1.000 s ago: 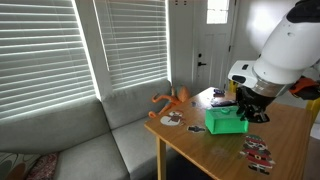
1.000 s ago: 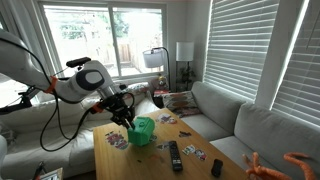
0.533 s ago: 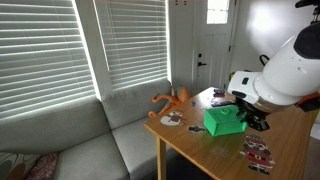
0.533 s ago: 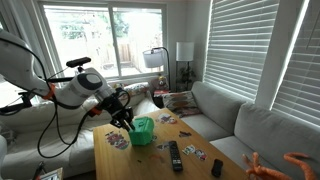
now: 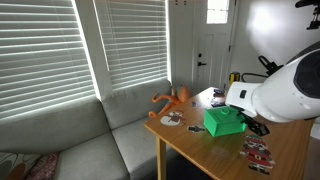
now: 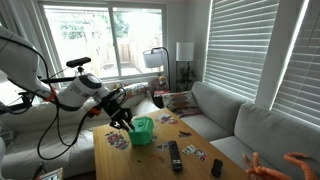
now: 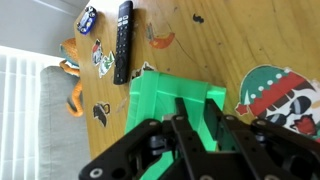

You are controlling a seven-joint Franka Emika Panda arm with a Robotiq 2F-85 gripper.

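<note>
- The fingers [image 7: 180, 135] are closed on a wall of the green box [image 7: 165, 100], gripping it from above.
- The box stands upright on the bench [image 7: 250, 35], about mid-bench in an exterior view [image 6: 143, 130].
- Just beside the box lies a skull card [image 7: 282, 95], flat on the wood.
- Past the box a black remote [image 7: 123, 40] lies flat, with small stickers [image 7: 160, 38] near it.
- Farther from the box, at the bench's edge, sits an orange toy [image 7: 72, 70], next to the grey couch [image 5: 110, 130].
</note>
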